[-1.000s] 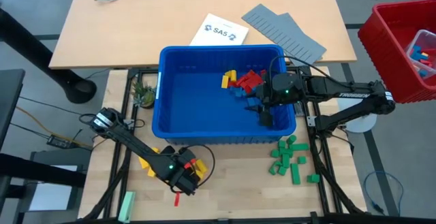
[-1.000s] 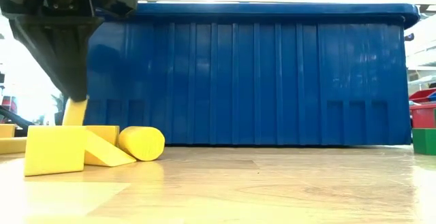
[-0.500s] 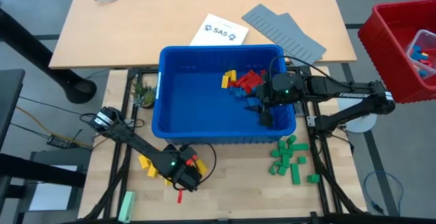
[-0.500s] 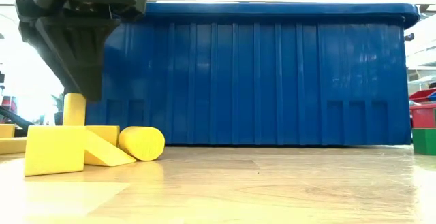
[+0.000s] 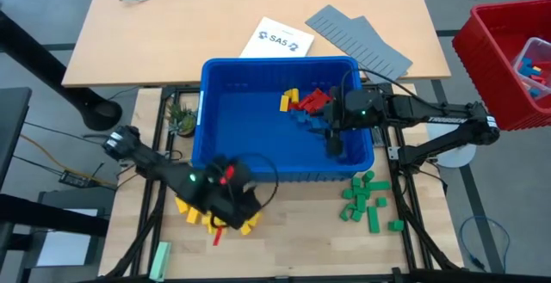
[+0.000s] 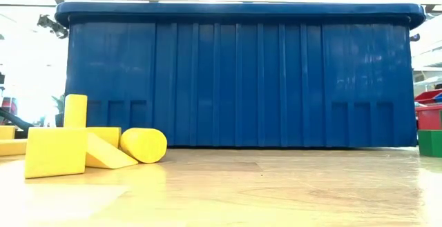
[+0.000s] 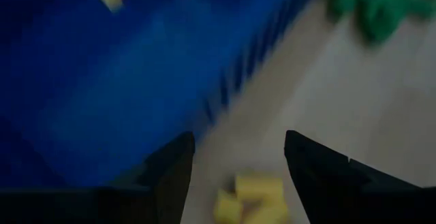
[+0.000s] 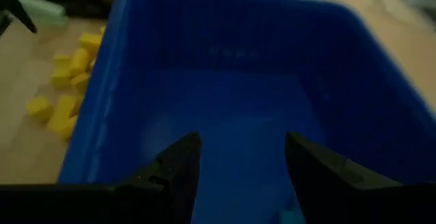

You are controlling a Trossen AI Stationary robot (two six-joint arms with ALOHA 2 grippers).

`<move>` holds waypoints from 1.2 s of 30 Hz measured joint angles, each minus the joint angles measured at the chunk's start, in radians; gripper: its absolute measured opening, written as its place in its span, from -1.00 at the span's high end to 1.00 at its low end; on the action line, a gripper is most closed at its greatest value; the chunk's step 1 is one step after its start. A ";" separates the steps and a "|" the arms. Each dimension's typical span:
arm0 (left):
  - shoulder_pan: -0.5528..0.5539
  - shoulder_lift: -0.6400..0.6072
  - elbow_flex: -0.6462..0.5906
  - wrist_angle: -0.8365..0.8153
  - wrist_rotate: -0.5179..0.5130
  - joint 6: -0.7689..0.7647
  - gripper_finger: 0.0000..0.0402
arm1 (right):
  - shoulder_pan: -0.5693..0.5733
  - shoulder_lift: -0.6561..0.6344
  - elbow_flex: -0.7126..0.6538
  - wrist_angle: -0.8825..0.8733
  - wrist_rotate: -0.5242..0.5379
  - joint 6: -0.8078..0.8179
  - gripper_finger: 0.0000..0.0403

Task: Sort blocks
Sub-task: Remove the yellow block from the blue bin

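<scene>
My left tool (image 5: 231,204) is hovering open and empty above the yellow blocks (image 5: 191,212) at lower left, one standing upright (image 6: 75,111); my right tool (image 5: 334,142), open, is hanging above the blue bin (image 5: 219,94).

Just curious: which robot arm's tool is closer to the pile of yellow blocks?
Left. The left tool hovers right above the yellow blocks; the right tool is above the blue bin.

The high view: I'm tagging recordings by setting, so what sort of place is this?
Probably a robotics lab or workshop: two arms on a wooden table, a blue bin of blocks, a red crate alongside.
</scene>
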 joint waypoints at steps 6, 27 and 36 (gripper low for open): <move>0.074 -0.031 0.197 -0.040 -0.369 0.226 -0.18 | -0.009 0.000 0.000 0.141 0.003 -0.010 0.01; 0.783 0.054 0.305 0.189 0.268 0.919 -0.18 | -0.009 -0.018 0.000 0.037 0.011 0.032 0.01; 0.893 0.203 0.306 0.277 0.309 0.881 -0.18 | -0.021 -0.016 0.000 0.038 0.029 0.029 0.01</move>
